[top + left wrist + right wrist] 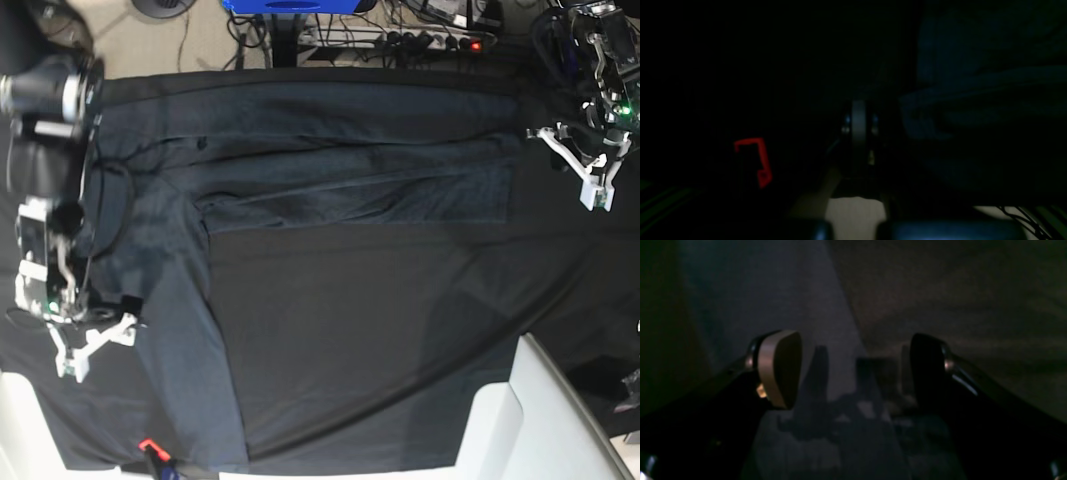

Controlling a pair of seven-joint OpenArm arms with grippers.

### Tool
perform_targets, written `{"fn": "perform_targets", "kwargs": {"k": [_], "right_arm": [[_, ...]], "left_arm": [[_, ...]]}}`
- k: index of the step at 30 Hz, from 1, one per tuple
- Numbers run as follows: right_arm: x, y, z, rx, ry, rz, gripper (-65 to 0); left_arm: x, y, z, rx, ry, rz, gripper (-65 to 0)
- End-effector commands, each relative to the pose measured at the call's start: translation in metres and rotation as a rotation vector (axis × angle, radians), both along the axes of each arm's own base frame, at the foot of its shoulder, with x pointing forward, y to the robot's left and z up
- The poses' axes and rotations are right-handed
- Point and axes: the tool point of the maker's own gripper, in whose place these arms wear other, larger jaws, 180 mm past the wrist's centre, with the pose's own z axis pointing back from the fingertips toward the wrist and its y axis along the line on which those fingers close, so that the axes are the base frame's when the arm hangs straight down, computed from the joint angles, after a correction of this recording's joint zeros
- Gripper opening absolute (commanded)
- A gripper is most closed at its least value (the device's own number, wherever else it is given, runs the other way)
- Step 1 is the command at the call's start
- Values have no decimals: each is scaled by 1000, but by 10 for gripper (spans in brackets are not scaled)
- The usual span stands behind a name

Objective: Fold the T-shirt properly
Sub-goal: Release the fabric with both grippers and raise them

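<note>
The dark charcoal T-shirt (330, 160) lies flat on the black table cloth (400, 320), with one band across the far side and another (170, 330) running down the left. My right gripper (95, 350) hovers open over the shirt's left part. In the right wrist view its fingers (778, 368) stand wide apart over grey-blue fabric (773, 290) with nothing between them. My left gripper (596, 192) is shut and empty at the far right, beyond the shirt's edge. The left wrist view is very dark: the shut gripper (858, 126) shows with shirt folds (973, 100) to its right.
A small red piece (147, 444) sits at the near left table edge and another shows in the left wrist view. A white block (540, 420) stands at the near right corner. A power strip and cables (420, 40) lie on the floor beyond the table.
</note>
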Motion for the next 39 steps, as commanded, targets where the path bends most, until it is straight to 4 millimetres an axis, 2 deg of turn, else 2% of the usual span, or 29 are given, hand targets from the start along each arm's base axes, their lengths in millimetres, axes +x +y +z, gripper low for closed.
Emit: {"fn": "perform_targets", "kwargs": {"k": [1, 4, 7, 10, 15, 20, 23, 27, 31, 34, 39], "right_arm": [[23, -1, 20, 1, -76, 1, -191], [28, -17, 10, -3, -70, -32, -191], [27, -21, -1, 5, -57, -49, -191], [24, -21, -8, 7, -62, -57, -191], [13, -17, -27, 18, -49, -69, -191], [12, -8, -31, 31, -41, -62, -218], [12, -5, -32, 35, -41, -59, -279], [12, -4, -32, 36, -41, -58, -410], [13, -4, -31, 38, -42, -59, -641], [14, -3, -28, 42, -26, -53, -639], [24, 8, 3, 37, -37, -11, -650]], "left_arm": [[4, 10, 15, 38, -50, -7, -650], [-2, 7, 17, 36, -121, -18, -650], [-11, 6, 13, 34, -135, -21, -650], [-16, 1, 9, 18, -134, -16, -650], [-14, 0, 10, 17, -143, -16, -650], [-13, -1, 11, 17, -145, -19, -650], [-14, 0, 9, 15, -141, -14, -650], [-14, 0, 9, 15, -139, -14, -650], [-14, -1, 9, 15, -139, -15, -650], [-14, -2, 8, 12, -137, -19, -650], [-13, -2, 8, 13, -139, -19, -650]]}}
